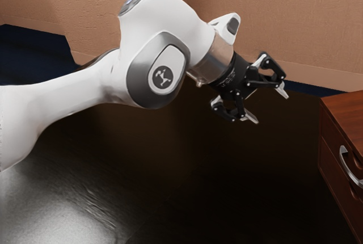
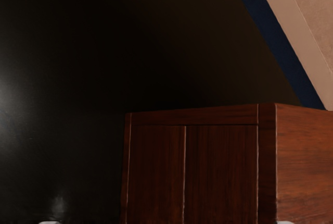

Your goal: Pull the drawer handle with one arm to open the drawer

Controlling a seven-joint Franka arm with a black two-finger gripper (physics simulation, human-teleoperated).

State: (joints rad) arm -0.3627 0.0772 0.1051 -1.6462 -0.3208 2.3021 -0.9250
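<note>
The white arm (image 1: 85, 93) comes in from the exterior view's left and reaches out over the dark, glossy worktop (image 1: 170, 187). Its black tool (image 1: 265, 103) hangs in the air above the worktop with nothing between its fingers (image 1: 282, 91), which are spread wide apart. The tool points toward the exterior view's right, tilted slightly downward.

At the exterior view's right edge stands a reddish-brown wooden cabinet (image 1: 340, 113) on the worktop. The drawer (image 1: 333, 126) sits in its front, and a curved silver handle (image 1: 350, 165) is fixed to that face. The drawer fronts look flush with the cabinet face, so the drawer appears closed. The tool is well apart from the handle, higher than it and further to the exterior view's left.

In the wrist view the cabinet (image 2: 304, 161) lies ahead of the hand, with two wood panels (image 2: 156, 172) side by side on one face and the dark worktop (image 2: 104, 52) beyond it. A tan wall (image 1: 295, 17) rises behind the scene.
</note>
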